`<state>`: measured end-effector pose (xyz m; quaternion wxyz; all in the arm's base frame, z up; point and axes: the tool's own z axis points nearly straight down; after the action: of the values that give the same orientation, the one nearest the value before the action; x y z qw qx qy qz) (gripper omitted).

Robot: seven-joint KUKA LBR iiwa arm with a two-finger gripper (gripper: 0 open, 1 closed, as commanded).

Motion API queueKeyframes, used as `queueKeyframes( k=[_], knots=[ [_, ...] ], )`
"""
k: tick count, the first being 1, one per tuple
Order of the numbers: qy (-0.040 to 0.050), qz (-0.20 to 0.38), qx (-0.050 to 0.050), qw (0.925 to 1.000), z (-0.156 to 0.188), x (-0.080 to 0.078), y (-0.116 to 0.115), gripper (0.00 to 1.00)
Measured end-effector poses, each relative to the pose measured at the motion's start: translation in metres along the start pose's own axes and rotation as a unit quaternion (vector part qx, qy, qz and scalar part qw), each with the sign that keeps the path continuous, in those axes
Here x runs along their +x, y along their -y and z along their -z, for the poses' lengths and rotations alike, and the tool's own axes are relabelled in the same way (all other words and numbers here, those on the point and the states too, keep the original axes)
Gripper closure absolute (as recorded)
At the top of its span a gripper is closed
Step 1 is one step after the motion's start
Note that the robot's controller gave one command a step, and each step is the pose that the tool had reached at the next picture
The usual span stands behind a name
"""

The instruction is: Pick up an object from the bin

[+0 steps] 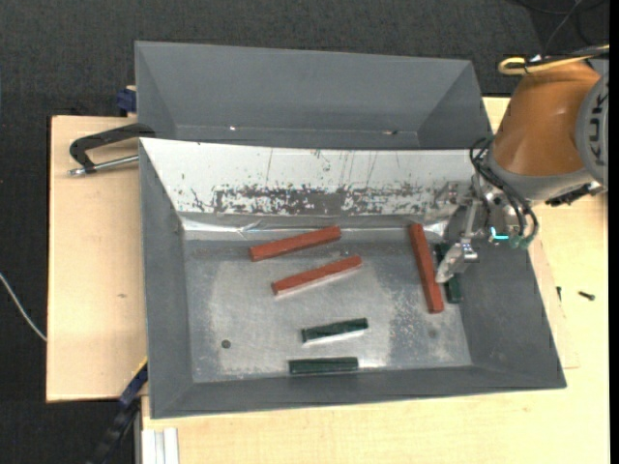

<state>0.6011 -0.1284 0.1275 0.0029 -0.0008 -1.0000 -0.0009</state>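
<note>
My gripper (453, 271) hangs low at the right side of the bin, close to the right wall. Just left of it a red bar (425, 267) lies lengthwise, running from the back wall toward the front, and looks to touch the gripper's side or nearly so. Two more red bars lie slanted in the middle of the bin: one (295, 243) near the back wall, the other (317, 275) just in front of it.
Two dark green bars lie toward the front: one (335, 331) mid-floor, the other (323, 365) by the front wall. The arm with its orange cover reaches in over the right rim. The strip of floor along the left wall is bare.
</note>
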Motion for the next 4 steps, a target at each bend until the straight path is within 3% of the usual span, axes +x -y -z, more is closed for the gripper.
queueKeyframes(
  k=[1, 2, 3, 4],
  knots=[
    [0.0041, 0.001, 0.001, 1.0000, 0.005, -0.002, 0.000, 0.00],
    [0.0069, 0.108, 0.002, 0.9941, -0.024, 0.003, 0.001, 0.00],
    [0.0075, 0.258, 0.003, 0.9661, -0.036, 0.010, 0.004, 0.00],
    [0.0068, 0.269, 0.002, 0.9631, -0.042, 0.016, -0.003, 0.00]
  ],
)
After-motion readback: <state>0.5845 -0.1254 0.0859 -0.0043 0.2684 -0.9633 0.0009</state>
